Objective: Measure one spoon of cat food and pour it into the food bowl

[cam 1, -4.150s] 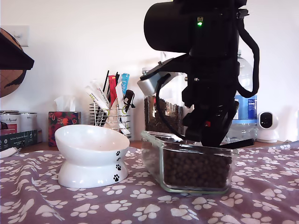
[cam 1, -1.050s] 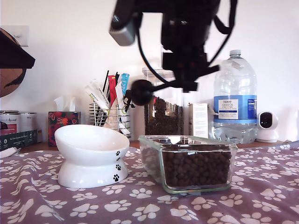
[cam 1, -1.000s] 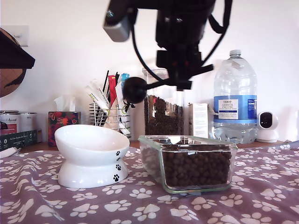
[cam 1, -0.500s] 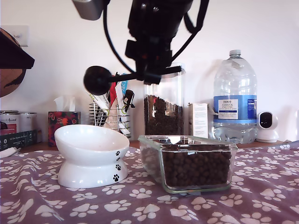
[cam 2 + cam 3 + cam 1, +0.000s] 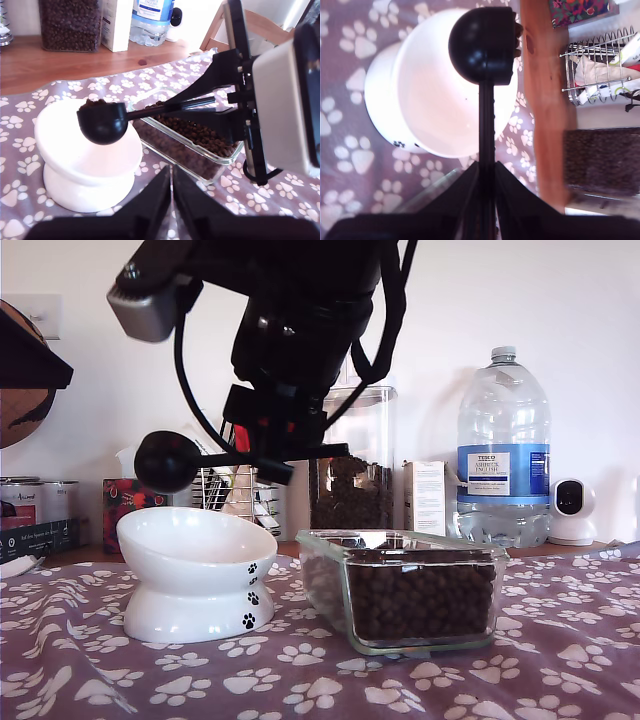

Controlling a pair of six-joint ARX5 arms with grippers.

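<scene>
The fingers of my second gripper (image 5: 486, 186) stay clamped on the spoon (image 5: 168, 461) handle, which has travelled from above the glass dish (image 5: 408, 588) to over the food bowl (image 5: 195, 575), left of centre in the exterior view, ready to tip.

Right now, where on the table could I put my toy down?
The cloth in front of the bowl and dish is bare, and so is the cloth toward the exterior view's right of the dish. Behind them it is crowded: canister, bottle, rack.
</scene>
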